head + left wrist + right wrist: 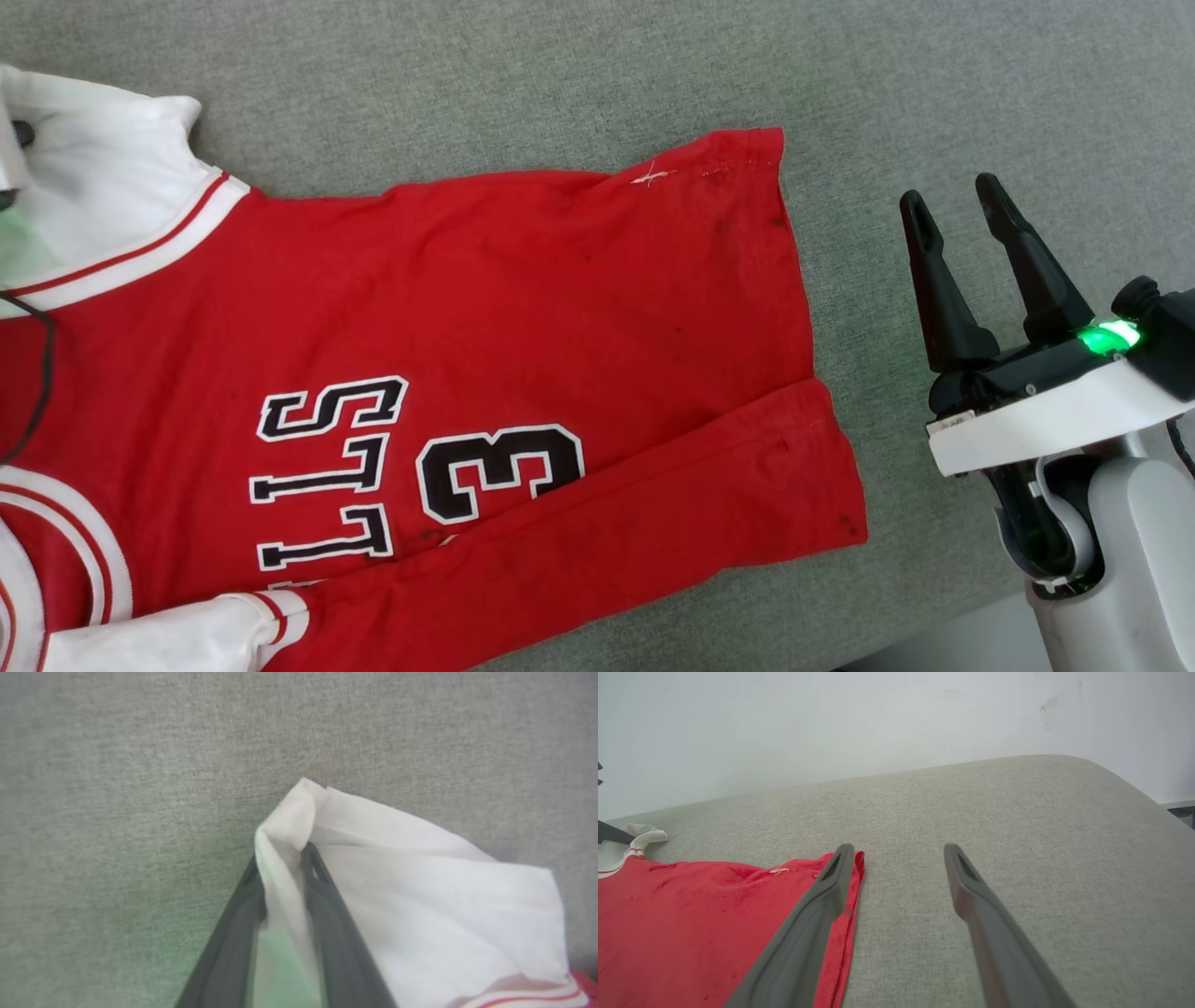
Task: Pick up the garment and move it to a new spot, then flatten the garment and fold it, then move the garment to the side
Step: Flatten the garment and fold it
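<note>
Here, left gripper: pressed together on a pinch of the white sleeve, with cloth bunched over both fingers.
Right gripper: spread wide and empty, held just beside the hem, at three o'clock of the shirt.
Garment: laid front up on the grey cushion, with the pinched sleeve at ten o'clock in the head view and the hem toward three o'clock.
Fault seen: a long strip along the five-o'clock edge is doubled over onto the front.
Step judged: flattening, with the sleeve being spread.
How it is best done: the sleeve is drawn low toward ten o'clock under light tension only. The hem is pinned or pulled toward three o'clock, so the body is stretched and not dragged.
Risk: the whole shirt may be slid along if only one end is pulled.
</note>
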